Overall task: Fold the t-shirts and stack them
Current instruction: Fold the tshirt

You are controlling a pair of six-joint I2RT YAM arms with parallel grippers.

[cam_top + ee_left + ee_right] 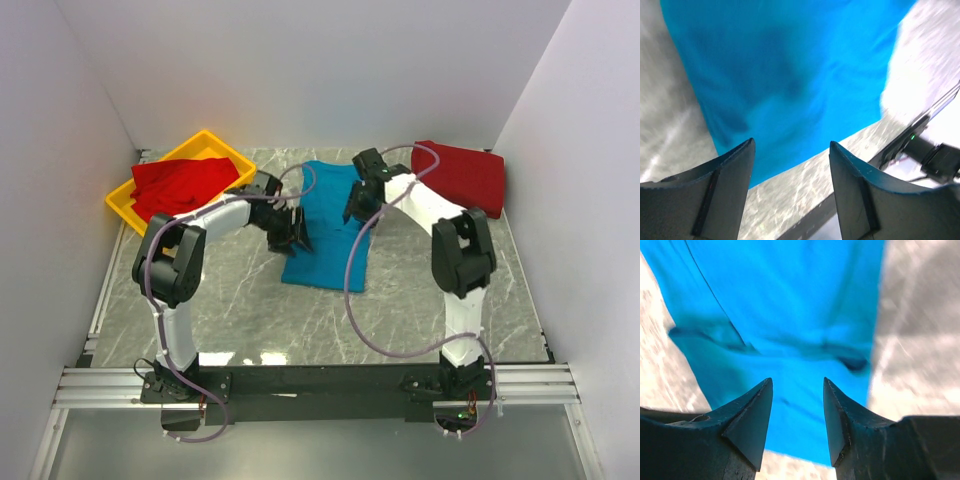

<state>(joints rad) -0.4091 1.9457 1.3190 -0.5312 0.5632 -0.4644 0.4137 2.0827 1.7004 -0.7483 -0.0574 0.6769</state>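
A teal-blue t-shirt (328, 225) lies folded into a long strip on the table's middle. My left gripper (293, 232) hangs open and empty over its left edge. In the left wrist view the shirt (790, 75) fills the top and the left gripper (791, 150) frames its near edge. My right gripper (357, 207) hangs open and empty over its right edge; in the right wrist view the shirt (785, 315) lies below the right gripper (797, 385). A red t-shirt (185, 185) lies crumpled in the tray. Another red t-shirt (463, 176) lies folded at the back right.
A yellow plastic tray (205, 145) stands at the back left against the wall. White walls close in the table on three sides. The arms' cables loop over the front of the marble table (250, 310).
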